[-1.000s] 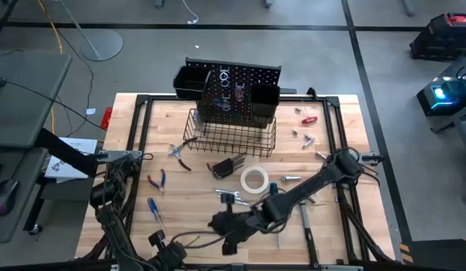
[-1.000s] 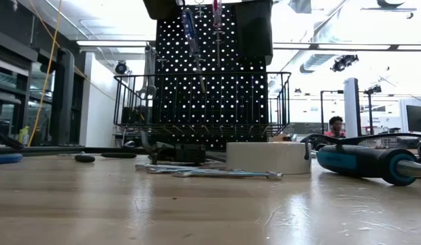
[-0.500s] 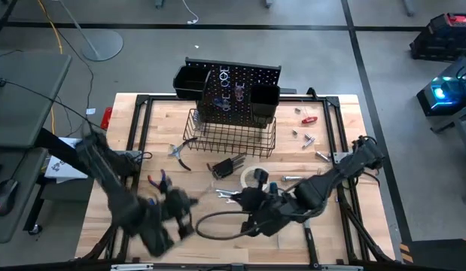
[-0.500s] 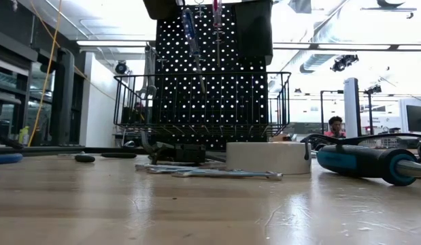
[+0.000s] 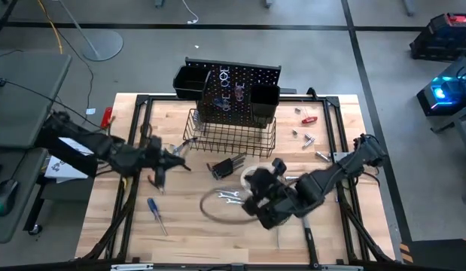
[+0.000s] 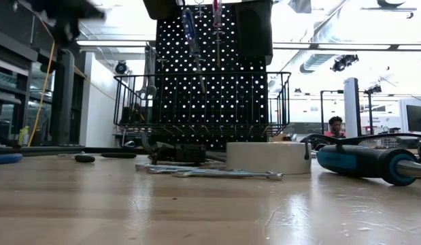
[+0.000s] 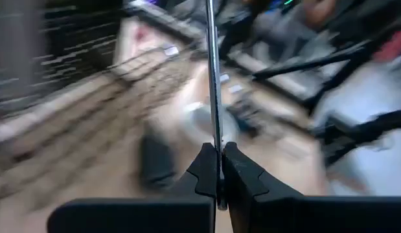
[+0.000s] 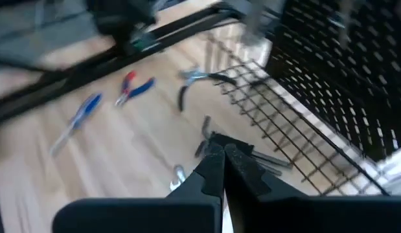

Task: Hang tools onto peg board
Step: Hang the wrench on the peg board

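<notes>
**Task status: early stage, most tools on table**

Peg board [image 5: 240, 94] stands at 12 o'clock, black, perforated; two screwdrivers [image 6: 190, 34] already hang on it. Remaining tools lie flat on the table [image 5: 180, 233]: tape roll [image 6: 268, 157], wrenches [image 6: 224, 173], pliers [image 5: 180, 154], blue screwdriver [image 5: 155, 213]. Left gripper [image 5: 159, 162] at 9 o'clock, right gripper [image 5: 264, 181] at centre; both jaw pairs pressed together, left on a long thin metal tool, right empty

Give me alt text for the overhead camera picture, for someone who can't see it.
Seen from above, two dark robot arms reach over a wooden table scattered with hand tools, in front of an upright black peg board with a wire basket. The left gripper and right gripper are both shut.
</notes>
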You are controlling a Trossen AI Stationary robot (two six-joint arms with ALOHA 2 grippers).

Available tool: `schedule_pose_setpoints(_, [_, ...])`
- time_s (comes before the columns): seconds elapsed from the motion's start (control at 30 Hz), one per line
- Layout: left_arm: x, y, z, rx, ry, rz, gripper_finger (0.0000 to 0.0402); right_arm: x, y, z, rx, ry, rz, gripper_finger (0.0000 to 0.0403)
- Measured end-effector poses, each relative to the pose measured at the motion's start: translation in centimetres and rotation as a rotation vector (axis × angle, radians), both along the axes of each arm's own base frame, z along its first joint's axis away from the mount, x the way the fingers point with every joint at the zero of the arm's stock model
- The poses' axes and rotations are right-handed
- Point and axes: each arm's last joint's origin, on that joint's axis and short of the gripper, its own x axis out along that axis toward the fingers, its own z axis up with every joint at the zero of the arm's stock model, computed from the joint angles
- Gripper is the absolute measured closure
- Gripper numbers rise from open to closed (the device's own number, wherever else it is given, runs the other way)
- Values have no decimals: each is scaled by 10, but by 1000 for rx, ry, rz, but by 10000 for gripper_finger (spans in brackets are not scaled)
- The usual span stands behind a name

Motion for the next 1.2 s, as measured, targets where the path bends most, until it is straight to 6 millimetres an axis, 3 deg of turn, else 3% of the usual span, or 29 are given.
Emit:
schedule_pose_setpoints(0.2, [-21,23,-1,147,52,-41,401,9,-20,0,106,-104,-177,402])
schedule_pose_setpoints(0.57, [1,49,-7,264,150,-132,401,26,-57,1,156,-118,-266,402])
schedule_pose_setpoints(0.9, [2,83,-7,254,133,-96,401,31,-63,2,150,-116,-244,402])
schedule_pose_setpoints(1.2, [2,96,-15,196,178,-128,401,31,-64,1,135,-94,-234,402])
